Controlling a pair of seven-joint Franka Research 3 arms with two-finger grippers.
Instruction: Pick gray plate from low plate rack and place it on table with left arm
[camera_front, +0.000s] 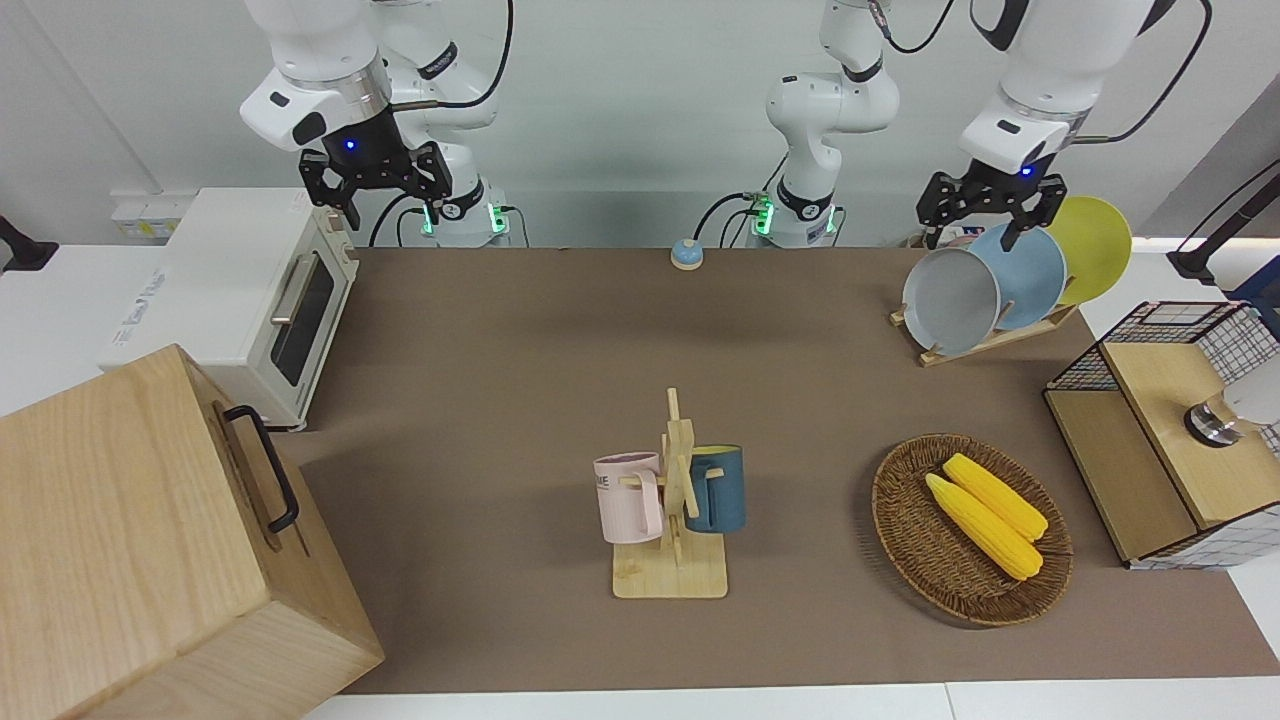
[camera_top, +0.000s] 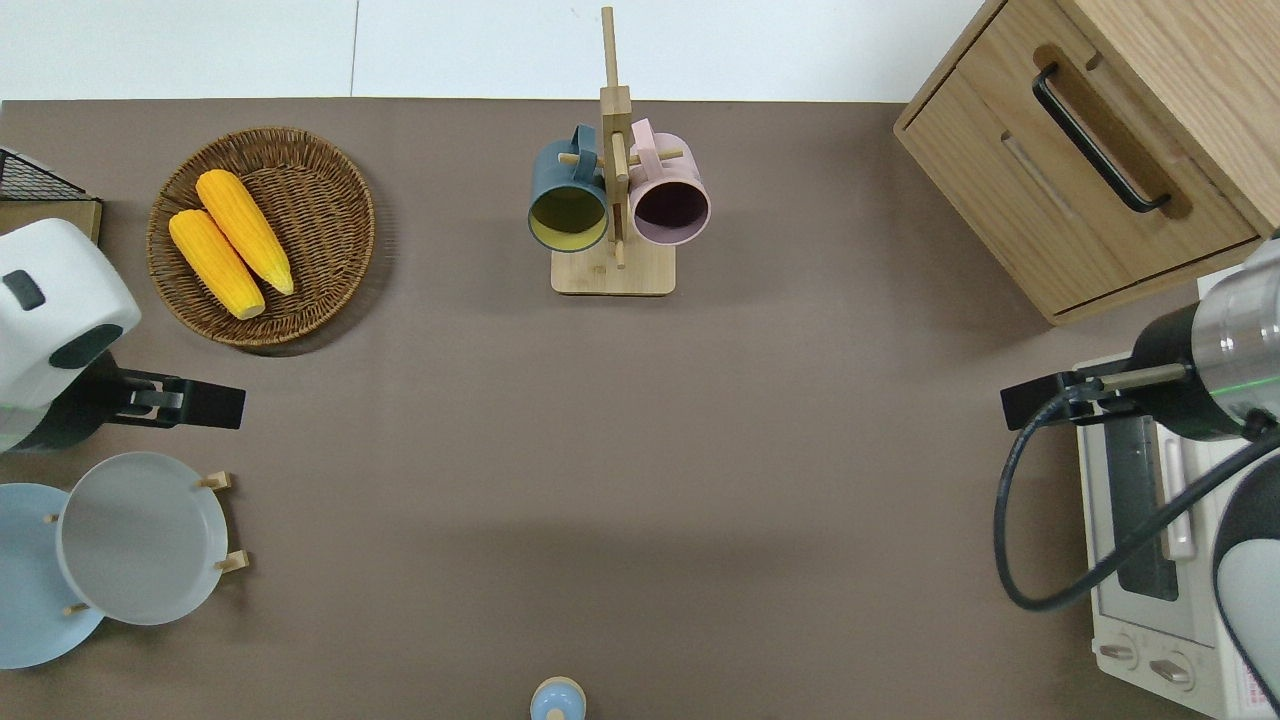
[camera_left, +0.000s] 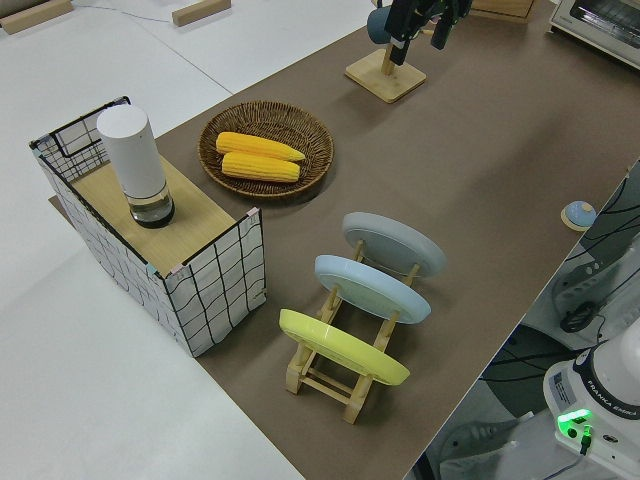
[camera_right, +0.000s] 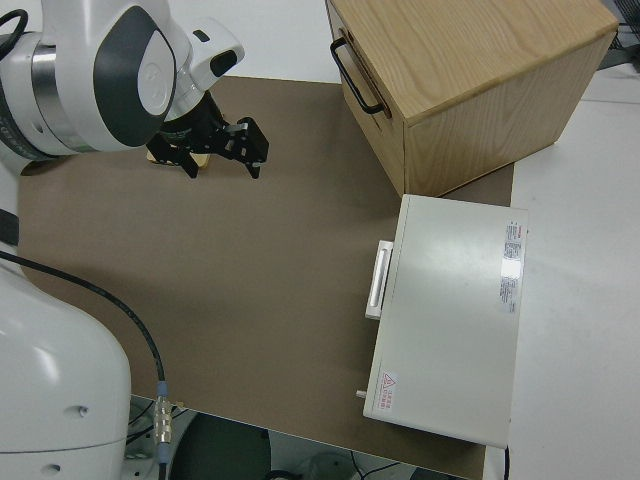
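The gray plate (camera_front: 950, 300) (camera_top: 140, 535) (camera_left: 393, 243) leans in the end slot of the low plate rack (camera_front: 985, 345) (camera_left: 330, 375), the slot farthest from the robots, at the left arm's end of the table (camera_front: 520, 380). My left gripper (camera_front: 985, 225) (camera_top: 200, 403) (camera_left: 420, 38) hangs open and empty in the air. In the overhead view it is over the mat between the gray plate and the wicker basket, not touching the plate. The right gripper (camera_front: 375, 195) (camera_right: 222, 150) is open and parked.
A sky-blue plate (camera_front: 1035, 275) and a yellow plate (camera_front: 1100, 245) fill the rack's other slots. A wicker basket (camera_front: 900, 520) with two corn cobs, a wire crate (camera_front: 1170, 450), a mug stand (camera_front: 672, 500), a wooden cabinet (camera_front: 130, 530) and a toaster oven (camera_front: 250, 290) stand around.
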